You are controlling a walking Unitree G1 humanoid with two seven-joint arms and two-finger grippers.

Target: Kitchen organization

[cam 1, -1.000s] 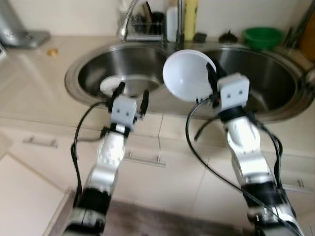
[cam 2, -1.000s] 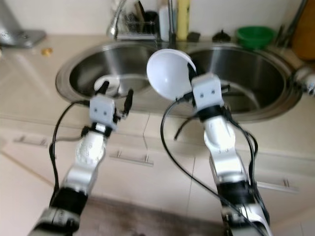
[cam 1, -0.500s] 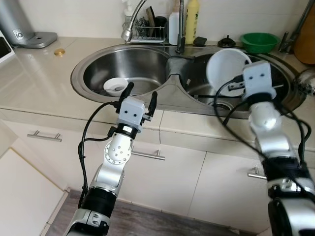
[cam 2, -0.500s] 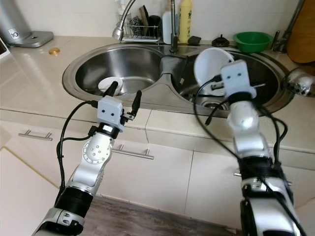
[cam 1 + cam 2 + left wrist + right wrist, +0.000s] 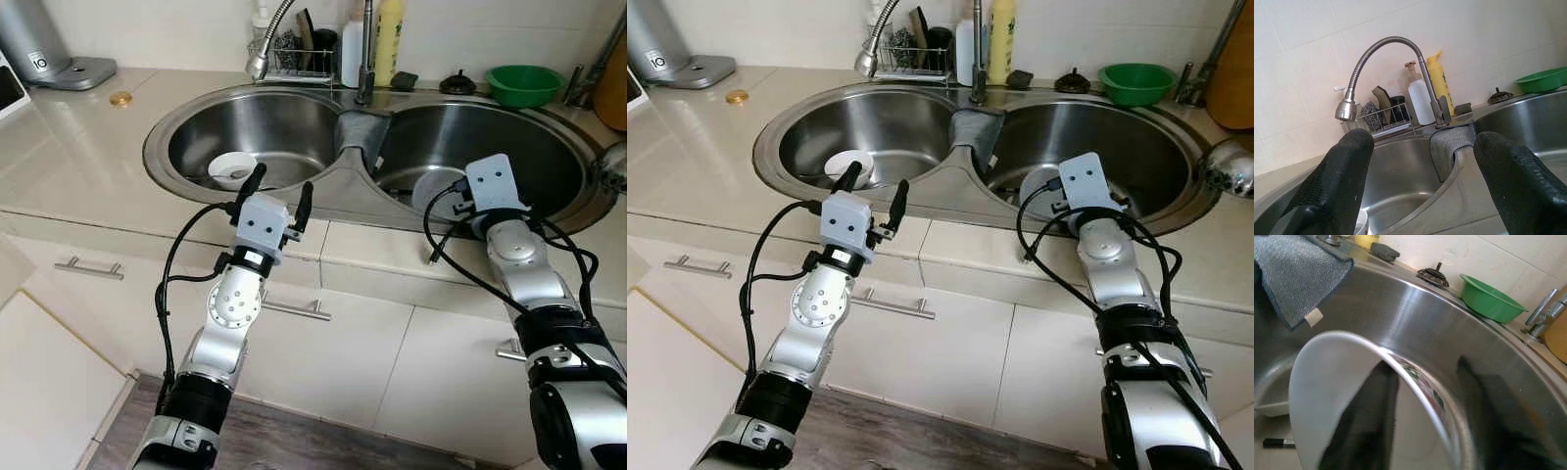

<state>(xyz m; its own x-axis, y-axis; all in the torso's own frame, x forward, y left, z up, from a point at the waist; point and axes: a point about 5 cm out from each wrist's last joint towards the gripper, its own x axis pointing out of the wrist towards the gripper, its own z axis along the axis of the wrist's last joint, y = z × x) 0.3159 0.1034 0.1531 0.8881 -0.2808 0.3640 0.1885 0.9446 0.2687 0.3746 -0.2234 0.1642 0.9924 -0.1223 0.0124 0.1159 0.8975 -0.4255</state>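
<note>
The right end effector [image 5: 1415, 431] has its fingers open around the rim of the round white plastic bowl [image 5: 1337, 396], tilted on edge, low in the right steel basin [image 5: 549, 157]; the left end effector [image 5: 276, 186] hovers wide apart.

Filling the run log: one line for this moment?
right gripper: open, at white plastic bowl | place: right steel sink basin | left gripper: open, idle

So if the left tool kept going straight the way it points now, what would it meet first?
Judging by its wrist view, the left tool, open above the counter edge, points across the left basin and slightly upward, toward the tap. That looks first in line, though depth is unclear.
</note>
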